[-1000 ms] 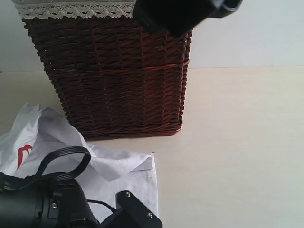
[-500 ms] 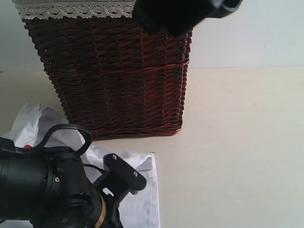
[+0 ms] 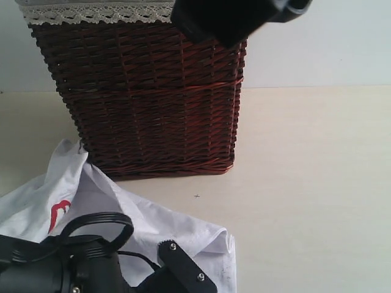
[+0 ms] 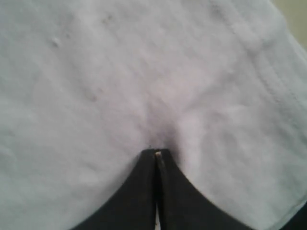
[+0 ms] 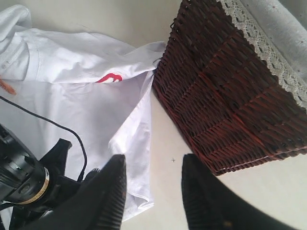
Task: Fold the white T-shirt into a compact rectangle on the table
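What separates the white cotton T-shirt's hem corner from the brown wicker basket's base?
Only bare pale cream tabletop bearing one tiny dark speck; the exterior and right wrist views both show that stretch.

Black fingers (image 4: pixel 139 191) meet tip to tip, pinching a puckered fold of the white T-shirt (image 4: pixel 96 86), which nearly fills the view. Its stitched hem (image 4: pixel 268 62) borders a sliver of pale surface (image 4: pixel 296 12).

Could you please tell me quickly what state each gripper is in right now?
Left gripper: closed, pinching the white T-shirt.
Right gripper: open, holding nothing.
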Controlling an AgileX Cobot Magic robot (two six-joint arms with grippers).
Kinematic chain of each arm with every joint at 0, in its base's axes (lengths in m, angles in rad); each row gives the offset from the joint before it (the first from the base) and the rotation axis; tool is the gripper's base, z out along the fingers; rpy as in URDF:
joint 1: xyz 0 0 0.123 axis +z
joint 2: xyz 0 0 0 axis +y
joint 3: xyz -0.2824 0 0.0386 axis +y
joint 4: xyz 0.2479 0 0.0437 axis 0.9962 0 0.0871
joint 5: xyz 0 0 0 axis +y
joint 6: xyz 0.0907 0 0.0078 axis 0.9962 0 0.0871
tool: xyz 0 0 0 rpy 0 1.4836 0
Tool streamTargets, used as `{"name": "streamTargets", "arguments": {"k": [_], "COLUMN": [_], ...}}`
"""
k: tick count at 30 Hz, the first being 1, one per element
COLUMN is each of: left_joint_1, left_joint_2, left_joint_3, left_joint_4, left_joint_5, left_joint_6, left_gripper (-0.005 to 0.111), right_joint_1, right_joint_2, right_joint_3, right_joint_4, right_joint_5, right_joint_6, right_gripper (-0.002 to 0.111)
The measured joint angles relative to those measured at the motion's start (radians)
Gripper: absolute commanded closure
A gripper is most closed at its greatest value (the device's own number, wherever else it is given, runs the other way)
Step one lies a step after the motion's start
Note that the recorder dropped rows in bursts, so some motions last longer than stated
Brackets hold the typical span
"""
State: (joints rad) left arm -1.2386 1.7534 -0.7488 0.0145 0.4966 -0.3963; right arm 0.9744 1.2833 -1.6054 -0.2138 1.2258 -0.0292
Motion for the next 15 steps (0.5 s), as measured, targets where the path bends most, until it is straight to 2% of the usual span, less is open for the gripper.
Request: {"name": "streamTargets", "arguments": {"k": [3, 5, 9, 12, 15], "left_joint_1": [0.012, 0.045, 0.143, 0.222, 0.245], "left_joint_2": [-0.042, -0.089, -0.127, -0.102, -0.068], "left_joint_3": [0.012, 0.012, 0.012, 0.012, 0.012], "left_joint_4": [0.055, 0.143, 0.317, 0.357, 0.366], "left_joint_5": [-0.041, -0.088, -0.116, -0.120, -0.143], "left_joint_6": [-0.060, -0.129, -0.241, -0.261, -0.261], "left_gripper": [0.107, 0.104, 0.088, 0.074, 0.060], "right_joint_1": [0.000, 0.000, 0.000, 0.000, 0.000], "right_joint_2": [0.000, 0.000, 0.000, 0.000, 0.000], "right_joint_3": [0.000, 0.000, 0.000, 0.000, 0.000], "right_joint_4": [0.000, 0.000, 0.000, 0.000, 0.000], "right_joint_5": [0.000, 0.000, 0.000, 0.000, 0.000], "right_joint_6": [0.000, -0.002, -0.002, -0.002, -0.004], "right_gripper": [0.071, 0.071, 0.071, 0.071, 0.071]}}
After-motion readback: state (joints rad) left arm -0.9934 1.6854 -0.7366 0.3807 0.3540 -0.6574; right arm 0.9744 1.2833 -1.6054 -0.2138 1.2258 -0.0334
